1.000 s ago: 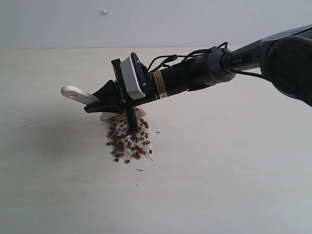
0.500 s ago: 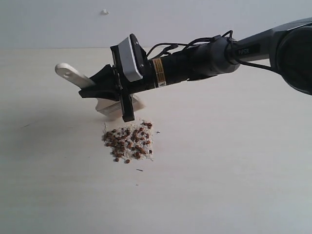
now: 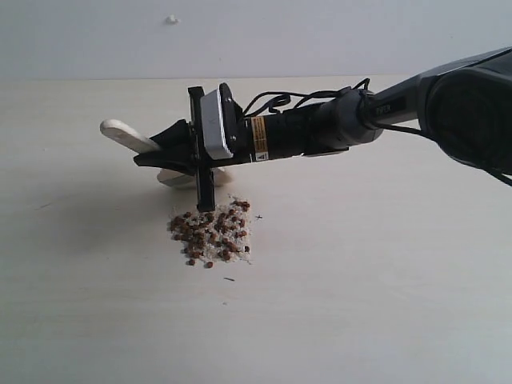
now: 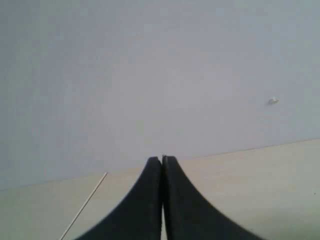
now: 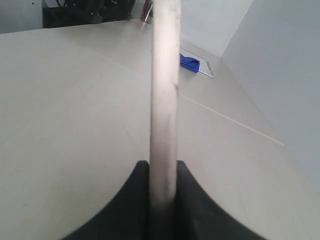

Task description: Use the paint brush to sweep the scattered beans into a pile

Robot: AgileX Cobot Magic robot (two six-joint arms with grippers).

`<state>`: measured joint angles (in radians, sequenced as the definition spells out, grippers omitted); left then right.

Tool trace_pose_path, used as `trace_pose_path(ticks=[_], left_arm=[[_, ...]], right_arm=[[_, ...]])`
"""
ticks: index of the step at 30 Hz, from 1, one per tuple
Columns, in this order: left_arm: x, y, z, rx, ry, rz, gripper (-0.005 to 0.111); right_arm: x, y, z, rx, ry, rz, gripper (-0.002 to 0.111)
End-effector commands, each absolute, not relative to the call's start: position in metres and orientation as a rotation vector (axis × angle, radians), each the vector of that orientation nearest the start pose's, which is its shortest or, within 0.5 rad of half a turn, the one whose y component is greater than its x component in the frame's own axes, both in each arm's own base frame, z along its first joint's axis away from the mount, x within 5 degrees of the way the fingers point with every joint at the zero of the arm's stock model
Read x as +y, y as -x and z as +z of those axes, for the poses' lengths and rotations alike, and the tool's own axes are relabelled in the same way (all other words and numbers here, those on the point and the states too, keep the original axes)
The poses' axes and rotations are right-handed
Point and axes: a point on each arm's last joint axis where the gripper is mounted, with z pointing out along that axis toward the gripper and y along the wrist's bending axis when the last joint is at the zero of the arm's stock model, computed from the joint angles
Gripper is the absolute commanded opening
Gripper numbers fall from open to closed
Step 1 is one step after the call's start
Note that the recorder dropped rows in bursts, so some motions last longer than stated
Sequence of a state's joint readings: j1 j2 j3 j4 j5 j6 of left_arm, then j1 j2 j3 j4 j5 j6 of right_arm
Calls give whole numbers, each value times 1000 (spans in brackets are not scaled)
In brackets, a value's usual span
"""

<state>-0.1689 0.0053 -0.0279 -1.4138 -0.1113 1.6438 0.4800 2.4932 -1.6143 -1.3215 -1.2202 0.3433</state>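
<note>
The beans [image 3: 211,233] lie in one compact reddish-brown pile mixed with white crumbs on the pale table [image 3: 360,264]. My right gripper [image 3: 152,154] reaches across from the right and is shut on the paint brush [image 3: 122,133]. The rounded handle end sticks out up and to the left. Its off-white bristles [image 3: 170,178] hang just behind the pile, apart from the beans. In the right wrist view the pale handle [image 5: 164,95] runs straight out from between the right gripper's [image 5: 163,167] black fingers. My left gripper [image 4: 162,160] is shut on nothing, facing the wall.
A small dark speck [image 3: 258,217] and a thin dark sliver [image 3: 230,279] lie near the pile. A white blob [image 3: 170,18] sticks to the wall. A blue item [image 5: 189,62] and dark equipment [image 5: 87,10] sit at the far table edge.
The right gripper lifted the brush off the back of the pile and moved it up and left, then settled slightly lower. The pile's left edge has shifted a little leftward.
</note>
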Motion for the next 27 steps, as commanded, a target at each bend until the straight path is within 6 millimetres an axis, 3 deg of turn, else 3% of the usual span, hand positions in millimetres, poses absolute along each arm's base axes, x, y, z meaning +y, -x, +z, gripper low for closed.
trace_pose_path(ticks=[1, 7, 12, 15, 22, 27], left_arm=[[0, -55, 223, 1431, -207, 117, 0], [0, -55, 223, 1431, -207, 117, 0], [0, -55, 223, 1431, -207, 117, 0], [0, -55, 223, 1431, -207, 117, 0], [0, -55, 223, 1431, -207, 117, 0], [0, -55, 223, 1431, -207, 117, 0]], right_arm=[[308, -374, 93, 906, 1487, 963, 0], [324, -354, 90, 895, 1581, 1043, 0], [321, -350, 93, 921, 1661, 1086, 0], [318, -348, 106, 933, 1715, 1100, 0], [319, -354, 157, 892, 1650, 989, 0], [318, -369, 150, 1035, 1654, 792, 0]])
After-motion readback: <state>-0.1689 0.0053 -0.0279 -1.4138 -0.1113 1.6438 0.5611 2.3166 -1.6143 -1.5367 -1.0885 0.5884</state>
